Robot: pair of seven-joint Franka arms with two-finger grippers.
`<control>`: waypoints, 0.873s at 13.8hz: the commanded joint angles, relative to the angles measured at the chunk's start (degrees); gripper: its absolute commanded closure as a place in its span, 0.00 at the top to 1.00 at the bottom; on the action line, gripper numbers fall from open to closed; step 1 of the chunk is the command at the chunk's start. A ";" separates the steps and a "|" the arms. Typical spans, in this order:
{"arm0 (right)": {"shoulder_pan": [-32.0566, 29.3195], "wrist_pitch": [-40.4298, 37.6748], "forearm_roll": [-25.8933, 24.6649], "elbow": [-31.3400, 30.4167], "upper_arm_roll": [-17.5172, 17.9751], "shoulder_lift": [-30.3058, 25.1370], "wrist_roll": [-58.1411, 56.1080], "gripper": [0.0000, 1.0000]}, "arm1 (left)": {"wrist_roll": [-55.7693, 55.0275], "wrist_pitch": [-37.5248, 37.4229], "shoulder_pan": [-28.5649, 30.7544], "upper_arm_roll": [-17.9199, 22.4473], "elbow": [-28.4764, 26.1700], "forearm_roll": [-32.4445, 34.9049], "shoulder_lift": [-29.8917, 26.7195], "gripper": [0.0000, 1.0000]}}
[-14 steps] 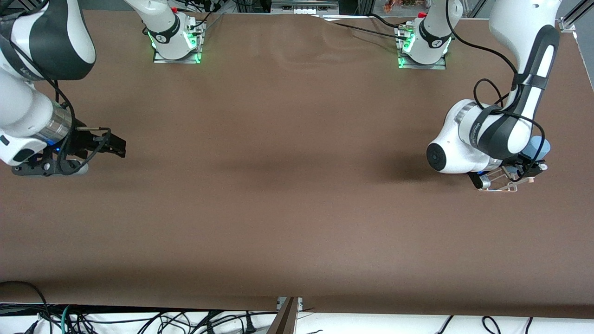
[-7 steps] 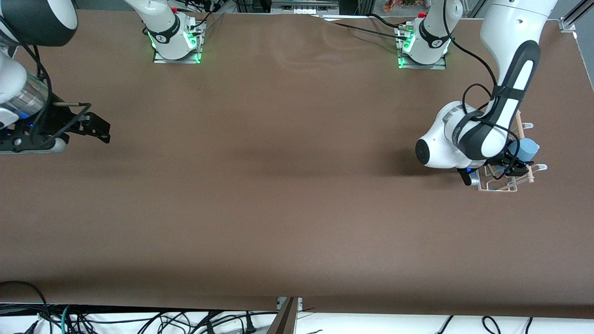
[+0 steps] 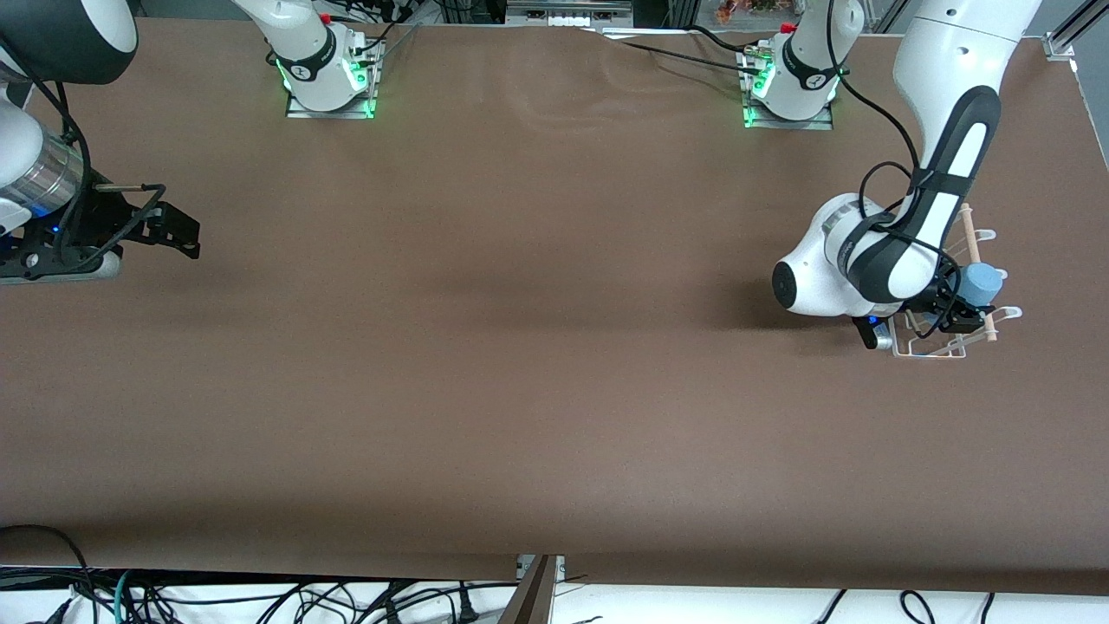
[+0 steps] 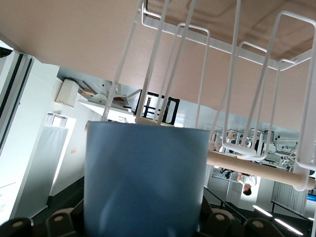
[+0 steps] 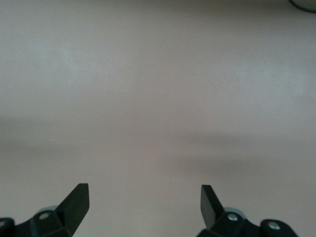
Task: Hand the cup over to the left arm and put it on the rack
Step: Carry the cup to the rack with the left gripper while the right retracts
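Jaws clamp the cup (image 3: 982, 282) — left gripper (image 3: 960, 305) bent over rack (image 3: 949, 348); right gripper (image 3: 178, 232) waits, spread.

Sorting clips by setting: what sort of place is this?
Probably a robotics lab, not a kitchen: two arms bolted to a brown-covered table, loose cables beneath its edge. The left claw holds a light-blue plastic cup at a white wire rack; the right claw waits, open.
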 commanded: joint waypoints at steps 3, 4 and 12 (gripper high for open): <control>-1.02 -0.76 -0.10 0.10 -0.65 -0.41 -1.40 1.00 | -1.90 3.05 1.98 -0.21 -1.06 2.74 0.69 0.00; -1.02 -0.75 -0.01 0.10 -0.65 -0.41 -1.40 1.00 | -1.90 3.05 2.25 -0.21 -1.06 3.70 1.05 0.02; -0.93 -0.75 0.08 0.19 -0.65 -0.41 -1.22 1.00 | -2.08 5.69 4.36 -0.74 2.88 1.79 0.00 1.00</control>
